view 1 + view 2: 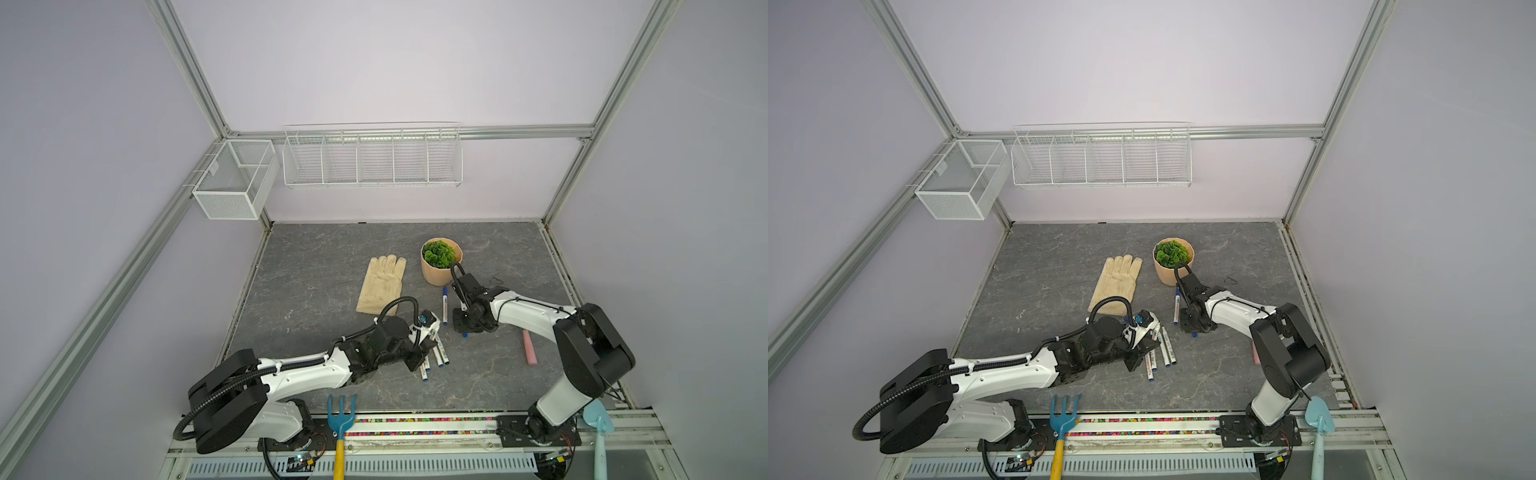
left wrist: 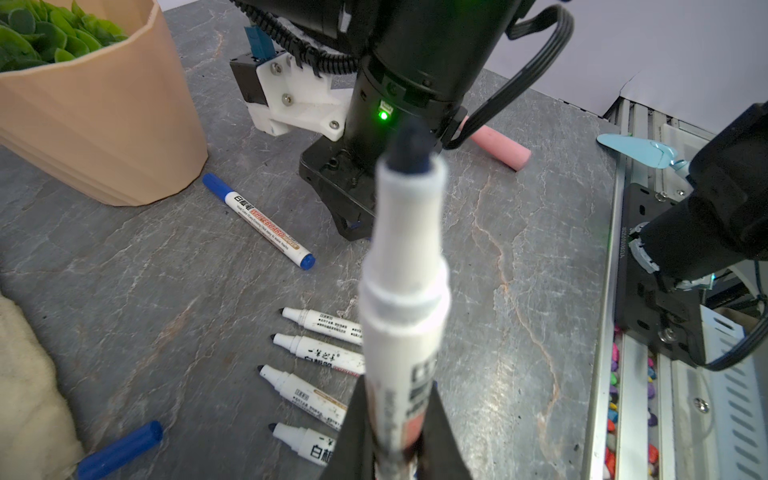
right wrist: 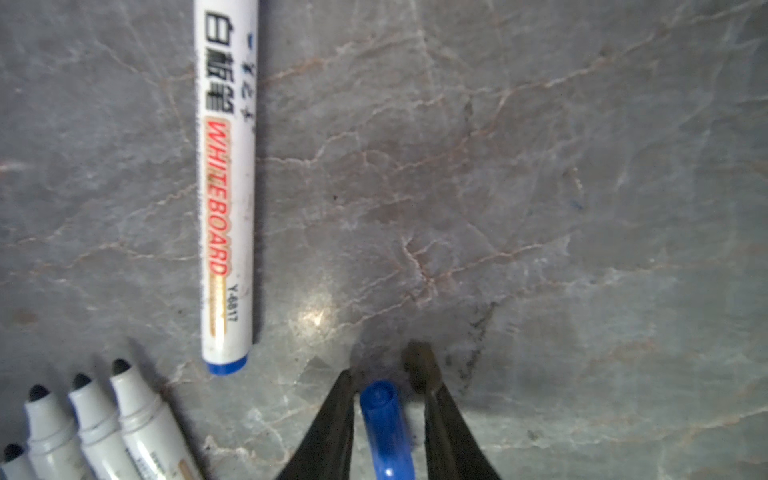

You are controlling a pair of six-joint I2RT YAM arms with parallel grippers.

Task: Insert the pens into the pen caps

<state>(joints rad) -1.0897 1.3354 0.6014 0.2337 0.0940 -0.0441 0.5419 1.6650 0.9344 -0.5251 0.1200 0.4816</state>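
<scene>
Done: one capped pen | todo: five | left gripper pinches bare pen | right gripper gapes astride cap

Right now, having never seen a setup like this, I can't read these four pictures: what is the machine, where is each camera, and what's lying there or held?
Two robot arms, each tipped with a pincer, work over a grey table. Two pictures look down from overhead, nearly identical; the other two come from a camera on each wrist. On the table are a glove, a potted plant, one capped pen, four uncapped pens, a loose blue cap and a pink stick. The left pincer is clamped on a fifth uncapped pen. The right pincer is open, its jaws either side of a second blue cap lying on the table.
</scene>
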